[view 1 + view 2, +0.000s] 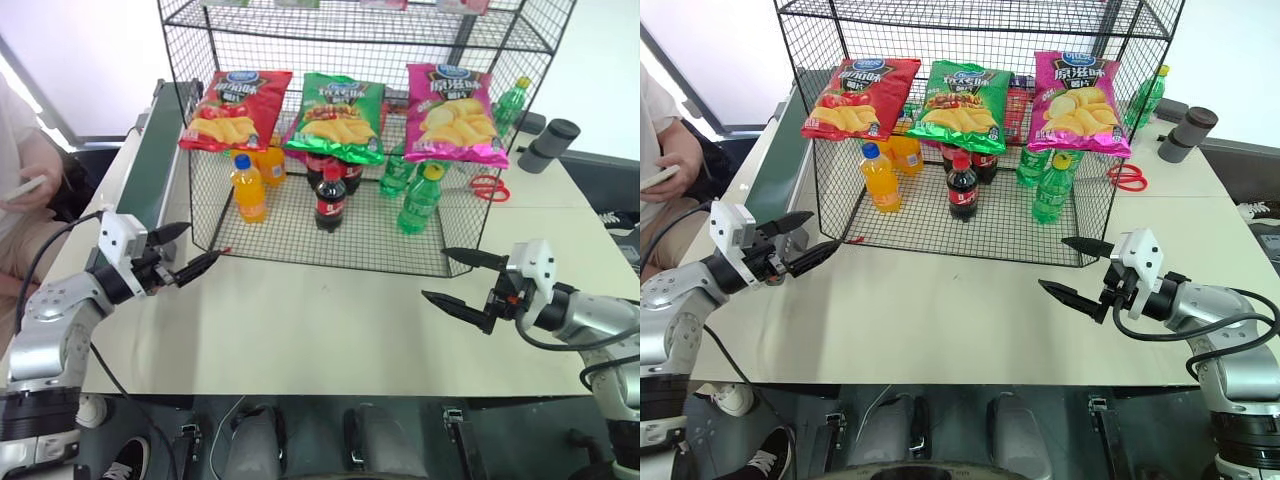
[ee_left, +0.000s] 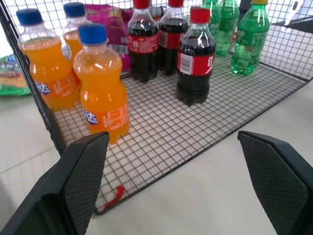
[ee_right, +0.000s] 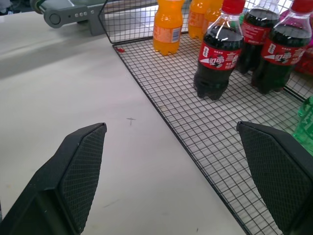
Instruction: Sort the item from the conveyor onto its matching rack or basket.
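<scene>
Your biggest risk is the rack (image 1: 330,130) itself. It stands wide across the far half of the bench (image 1: 330,320), and both arms wait just in front of its open lower tier. Swing either arm in carelessly and you could strike the mesh or topple the bottles standing on its floor: 3 orange bottles (image 1: 249,187), the cola bottles (image 1: 331,198) and the green bottles (image 1: 420,200).

Next, the sorting could go wrong. 3 crisp bags hang in a row on the rack front: a red bag (image 1: 236,110), the green crisp bag (image 1: 336,118) in the middle and a pink bag (image 1: 455,113). The green bag already sits on the rack, so I judge its place as taken; anything new must match by colour, and the neighbours hang close enough that you might nudge one off.

The conveyor (image 1: 155,150) runs along the bench's left edge, beside a seated person (image 1: 20,190). A reach by the left tool (image 1: 185,250) goes toward them, so mind that.

Both tools are spread wide and carry nothing: the left tool by the rack's near left corner, the right tool (image 1: 462,283) near its right corner.

The bench is pale, smooth and bare in front. Red scissors (image 1: 487,187) and 2 dark cylinders (image 1: 548,145) lie to the right of the rack. The room behind looks bright and plain.
</scene>
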You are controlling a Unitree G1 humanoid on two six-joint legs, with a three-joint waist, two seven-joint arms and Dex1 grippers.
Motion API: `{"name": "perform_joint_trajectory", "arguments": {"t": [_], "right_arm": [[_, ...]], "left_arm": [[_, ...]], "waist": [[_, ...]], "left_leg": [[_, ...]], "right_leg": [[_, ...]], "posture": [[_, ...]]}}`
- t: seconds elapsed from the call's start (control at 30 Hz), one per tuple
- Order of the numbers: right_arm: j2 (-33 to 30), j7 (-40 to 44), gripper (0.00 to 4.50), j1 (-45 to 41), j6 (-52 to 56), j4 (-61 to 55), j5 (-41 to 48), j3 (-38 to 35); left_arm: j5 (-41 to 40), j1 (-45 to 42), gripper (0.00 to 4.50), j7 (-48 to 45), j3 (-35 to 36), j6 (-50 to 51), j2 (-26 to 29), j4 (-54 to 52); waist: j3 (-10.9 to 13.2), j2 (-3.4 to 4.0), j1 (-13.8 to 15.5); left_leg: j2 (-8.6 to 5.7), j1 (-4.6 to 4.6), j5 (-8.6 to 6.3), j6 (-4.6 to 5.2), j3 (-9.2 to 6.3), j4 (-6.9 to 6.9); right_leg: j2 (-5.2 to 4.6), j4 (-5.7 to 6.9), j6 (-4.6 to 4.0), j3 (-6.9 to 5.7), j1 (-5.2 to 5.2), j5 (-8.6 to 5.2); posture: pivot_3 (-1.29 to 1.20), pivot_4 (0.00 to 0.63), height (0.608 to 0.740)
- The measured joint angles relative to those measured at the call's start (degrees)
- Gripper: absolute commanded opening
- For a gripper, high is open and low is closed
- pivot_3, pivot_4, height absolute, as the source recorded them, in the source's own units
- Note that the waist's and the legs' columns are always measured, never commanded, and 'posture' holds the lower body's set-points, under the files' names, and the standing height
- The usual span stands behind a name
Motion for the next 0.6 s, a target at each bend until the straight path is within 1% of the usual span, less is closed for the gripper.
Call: {"name": "perform_joint_trajectory", "arguments": {"t": [0.13,0.27,0.33,0.47,0.6], "right_arm": [[0.0,-0.3,4.45,1.0,-0.9,0.1,-0.7,0.0],[0.3,-1.4,4.45,2.0,-1.5,0.0,-0.9,0.0],[0.3,-1.8,4.45,3.2,-2.1,-0.1,-1.3,-0.1],[0.4,-2.5,4.45,3.7,-2.8,-0.5,-1.5,-0.1],[0.4,-2.9,4.45,3.8,-3.9,-0.5,-2.0,0.1]], "left_arm": [[0.7,0.1,4.50,0.3,-0.1,-2.1,-1.4,1.2],[1.0,0.0,4.50,0.6,-1.6,0.2,-1.9,2.3],[1.0,-1.8,4.50,0.5,-2.6,0.4,-2.6,3.3],[-0.2,-5.9,4.50,-2.7,-2.4,-1.2,-3.1,7.3],[-0.2,-6.5,4.50,-5.1,-2.1,-3.6,-3.1,11.2]], "waist": [[0.0,0.00,0.0],[0.0,0.00,0.0],[0.0,0.00,0.2],[0.0,0.00,0.0],[0.0,0.00,-0.2]], "left_leg": [[0.00,0.01,0.00,0.00,0.02,0.01],[-0.01,0.02,0.00,-0.01,0.01,0.02],[-0.04,0.00,0.01,-0.01,0.00,0.06],[-0.06,0.02,0.01,-0.01,0.01,0.10],[-0.03,0.04,0.01,-0.02,0.00,0.09]], "right_leg": [[0.00,0.01,0.00,0.01,0.00,0.00],[0.00,0.03,0.00,0.00,0.01,0.00],[0.00,0.03,0.01,-0.03,0.04,0.00],[-0.01,0.05,0.01,-0.02,0.06,0.00],[0.04,0.08,0.01,-0.01,0.04,0.00]], "posture": [[0.00,0.150,0.740],[0.00,0.150,0.740],[0.00,0.150,0.740],[0.00,0.150,0.740],[0.00,0.150,0.740]]}}
